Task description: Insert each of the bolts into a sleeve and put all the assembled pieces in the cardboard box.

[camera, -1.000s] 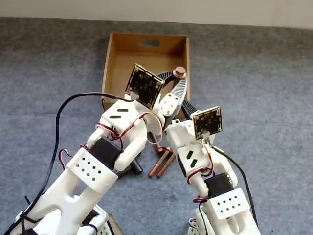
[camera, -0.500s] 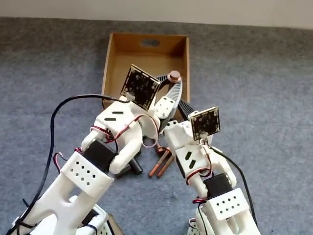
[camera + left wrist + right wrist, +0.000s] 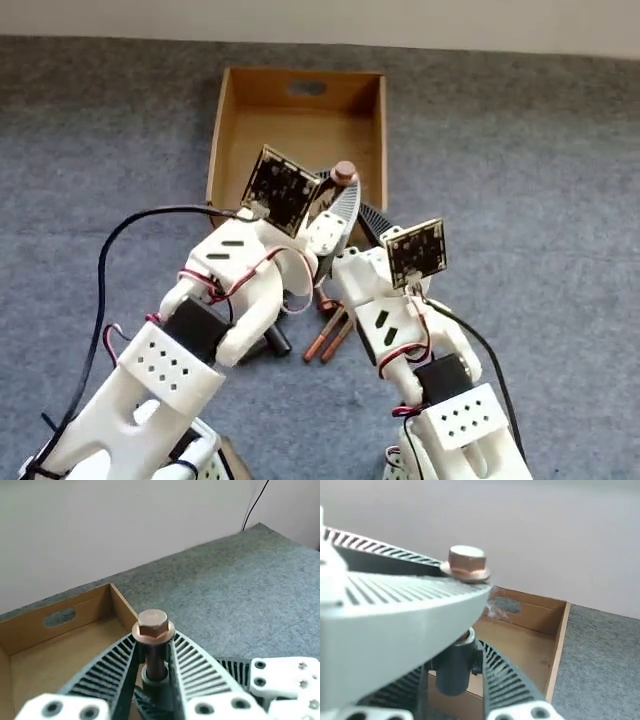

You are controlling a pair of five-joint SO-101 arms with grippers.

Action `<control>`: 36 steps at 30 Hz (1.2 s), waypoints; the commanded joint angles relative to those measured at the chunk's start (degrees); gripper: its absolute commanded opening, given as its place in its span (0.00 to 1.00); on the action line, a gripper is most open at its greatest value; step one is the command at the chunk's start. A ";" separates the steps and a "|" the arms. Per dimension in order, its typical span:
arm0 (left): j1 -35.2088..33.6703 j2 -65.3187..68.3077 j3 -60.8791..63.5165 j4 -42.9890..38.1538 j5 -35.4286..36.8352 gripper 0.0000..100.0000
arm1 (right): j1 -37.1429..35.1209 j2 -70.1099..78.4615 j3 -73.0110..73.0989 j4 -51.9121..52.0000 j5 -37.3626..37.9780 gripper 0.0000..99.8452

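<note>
My left gripper [image 3: 154,641] is shut on a copper bolt [image 3: 153,624], held upright with its hex head above the fingers. The bolt head [image 3: 344,172] hangs over the near right corner of the cardboard box [image 3: 232,110]. Just under it my right gripper [image 3: 452,675] is shut on a dark grey sleeve [image 3: 454,666]. The bolt's shaft runs down to the sleeve's top opening [image 3: 154,678]; how deep it sits is hidden. Three more copper bolts [image 3: 331,335] lie on the carpet between the arms, and a black sleeve [image 3: 276,343] lies beside them.
The box [image 3: 30,655] is open-topped, has a handle slot [image 3: 306,87] in its far wall, and holds nothing I can see. Grey carpet [image 3: 520,150] stretches free to the right and left of the box. A black cable [image 3: 120,250] loops beside the left arm.
The left arm has carried the bolt leftward and toward the near side, bringing the head from the box's right rim to above the sleeve. The right arm barely shifted.
</note>
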 commanded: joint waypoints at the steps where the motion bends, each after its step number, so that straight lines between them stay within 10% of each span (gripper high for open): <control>1: -2.59 -6.64 1.63 0.26 -0.44 0.01 | 0.22 -0.84 -0.66 -1.10 0.53 0.01; 36: -2.68 -12.88 5.14 0.53 -0.44 0.17 | 0.04 -0.57 -0.57 -1.01 0.35 0.01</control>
